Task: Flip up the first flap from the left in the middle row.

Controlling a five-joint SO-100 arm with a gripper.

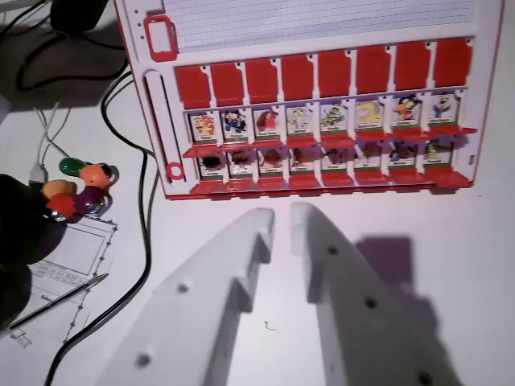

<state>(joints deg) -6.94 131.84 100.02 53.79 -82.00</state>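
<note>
A red flap-card game board lies on the white table in the upper half of the wrist view. Its far row shows only plain red flaps. The middle row shows picture cards, and the leftmost flap there shows a yellow and red figure. The near row also shows picture cards. My white gripper hovers over bare table just in front of the board's near edge. Its fingers stand slightly apart with nothing between them, roughly in line with the board's middle columns.
Black cables run down the table left of the board. A cluster of colourful small figures lies at the left, beside a dark object. A pen rests on a printed sheet at the lower left.
</note>
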